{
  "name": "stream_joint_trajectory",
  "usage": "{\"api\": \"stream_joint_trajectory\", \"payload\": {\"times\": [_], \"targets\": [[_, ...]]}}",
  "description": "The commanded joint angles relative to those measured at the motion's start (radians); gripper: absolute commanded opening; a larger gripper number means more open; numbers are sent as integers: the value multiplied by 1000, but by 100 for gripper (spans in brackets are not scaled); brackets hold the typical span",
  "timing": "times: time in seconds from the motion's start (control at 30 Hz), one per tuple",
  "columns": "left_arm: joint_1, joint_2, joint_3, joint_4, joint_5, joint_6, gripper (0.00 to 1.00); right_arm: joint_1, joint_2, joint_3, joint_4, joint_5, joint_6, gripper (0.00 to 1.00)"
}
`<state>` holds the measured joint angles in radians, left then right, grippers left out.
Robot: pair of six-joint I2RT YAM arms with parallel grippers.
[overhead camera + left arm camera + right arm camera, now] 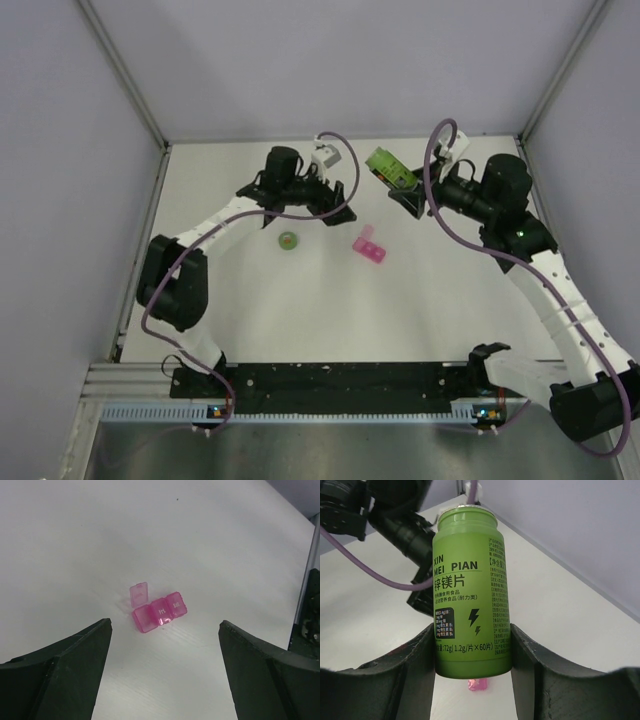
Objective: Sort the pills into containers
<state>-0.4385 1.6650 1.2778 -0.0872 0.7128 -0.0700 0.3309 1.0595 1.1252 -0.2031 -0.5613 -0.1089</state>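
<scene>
The pink pill box (368,246) lies on the white table mid-right. In the left wrist view the pill box (159,613) has its left compartment's lid (139,593) flipped open and two lids shut. My left gripper (336,200) is open and empty above the table, just behind the box; the box lies between and beyond its fingertips (107,630). My right gripper (411,197) is shut on a green bottle (390,168), held tilted in the air. In the right wrist view the bottle (470,590) has no cap, and the box (479,684) peeks out below it. No loose pills show.
A small green cap (288,240) lies on the table left of the pill box, below the left arm. Grey walls enclose the table at the back and both sides. The left arm (395,520) shows behind the bottle in the right wrist view.
</scene>
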Motion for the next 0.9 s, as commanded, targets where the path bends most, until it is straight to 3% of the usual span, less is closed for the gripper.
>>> {"api": "stream_joint_trajectory", "payload": {"times": [0.0, 0.3, 0.6, 0.87], "targets": [[-32, 151, 138, -20, -18, 136, 91, -19, -39, -4, 71, -6, 20, 0], [-55, 449, 403, -170, 19, 240, 81, -29, -38, -8, 68, -18, 25, 0], [-66, 550, 485, -246, 135, 303, 75, -29, -20, -10, 73, -34, 28, 0], [-81, 601, 540, -272, 151, 300, 66, -30, -13, -13, 74, -37, 31, 0]]}}
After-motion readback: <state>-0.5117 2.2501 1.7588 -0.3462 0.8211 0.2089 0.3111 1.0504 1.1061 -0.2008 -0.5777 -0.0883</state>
